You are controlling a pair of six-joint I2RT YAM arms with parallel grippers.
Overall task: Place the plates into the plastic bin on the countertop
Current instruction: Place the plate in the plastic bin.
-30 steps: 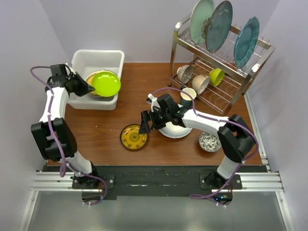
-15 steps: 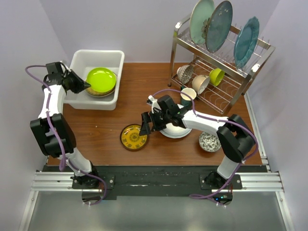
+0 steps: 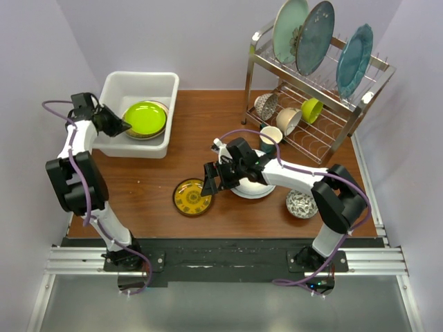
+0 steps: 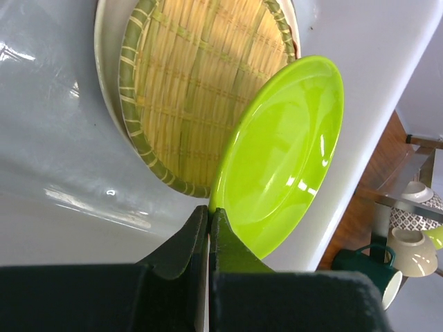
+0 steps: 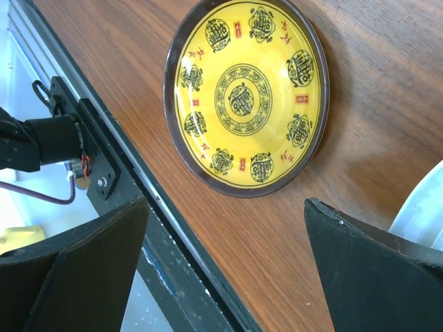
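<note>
Green is the plate that our left gripper holds. Its two fingers are pressed together on the plate's near rim and pinch it. This green plate is inside the bin, tilted, and it leans over a woven plate that lies flat in there. We can see a pale rim poking out from under the woven plate. From above, the left gripper sits at the bin's left front side, and the bin stands at the far left of the counter. Our right gripper hangs over a yellow plate, and its fingers are spread wide apart with nothing between them. The yellow plate has a dark rim and small red marks in a ring. It lies flat on the counter near the front edge, well apart from the bin. A white plate lies just to the right of it, partly under our right arm. Near that, on the right, a small bowl with a busy pattern sits on the counter. A dark cup stands beside the rack. The rack holds big teal plates on top, standing on edge, and some bowls lower down.
</note>
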